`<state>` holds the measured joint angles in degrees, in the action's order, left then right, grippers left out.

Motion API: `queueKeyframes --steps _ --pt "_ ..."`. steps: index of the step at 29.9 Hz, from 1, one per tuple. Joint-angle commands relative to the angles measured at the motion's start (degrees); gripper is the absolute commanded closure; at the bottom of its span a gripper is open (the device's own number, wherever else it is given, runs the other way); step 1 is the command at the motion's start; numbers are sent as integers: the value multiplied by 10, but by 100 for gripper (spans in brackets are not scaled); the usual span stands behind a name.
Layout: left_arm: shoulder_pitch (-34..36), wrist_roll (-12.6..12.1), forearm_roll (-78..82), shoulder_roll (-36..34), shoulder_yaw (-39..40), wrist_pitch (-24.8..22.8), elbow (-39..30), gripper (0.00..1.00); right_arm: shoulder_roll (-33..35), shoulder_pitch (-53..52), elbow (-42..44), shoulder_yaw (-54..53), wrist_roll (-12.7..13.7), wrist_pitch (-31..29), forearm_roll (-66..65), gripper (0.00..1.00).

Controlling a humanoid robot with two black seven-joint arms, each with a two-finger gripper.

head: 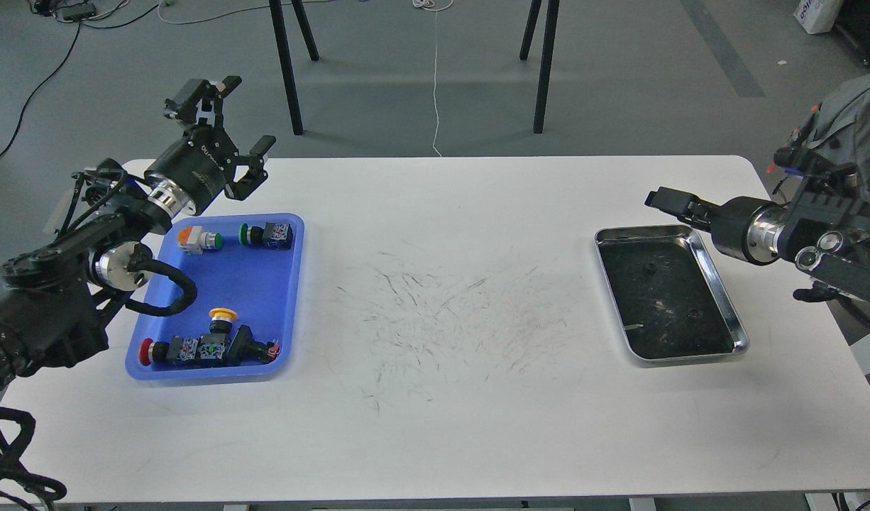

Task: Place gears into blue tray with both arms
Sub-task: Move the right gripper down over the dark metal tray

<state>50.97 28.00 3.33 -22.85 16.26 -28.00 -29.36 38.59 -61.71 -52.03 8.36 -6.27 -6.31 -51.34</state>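
Left of the table's centre, the blue tray [265, 298] runs near-to-far; left fingers [262, 147] spread, right fingers' [663, 198] state unclear.

Nothing in silver tray [719, 284], R gripper [663, 200] near, maybe closed.

A white table [435, 426] with rounded corners fills most of the view, its middle scuffed with dark marks. Beyond it lies a grey floor [619, 71], where black furniture legs [286, 67] stand, a white cord [436, 78] trails, and black cables [45, 78] run at left.
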Motion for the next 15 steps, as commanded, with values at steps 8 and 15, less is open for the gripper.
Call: queueKeyframes --steps 8,15 --pt "0 0 0 0 0 0 0 0 -15 10 41 33 -9 1 -130 4" --pt "0 0 0 1 0 0 0 0 -67 21 84 77 -11 9 -134 4"
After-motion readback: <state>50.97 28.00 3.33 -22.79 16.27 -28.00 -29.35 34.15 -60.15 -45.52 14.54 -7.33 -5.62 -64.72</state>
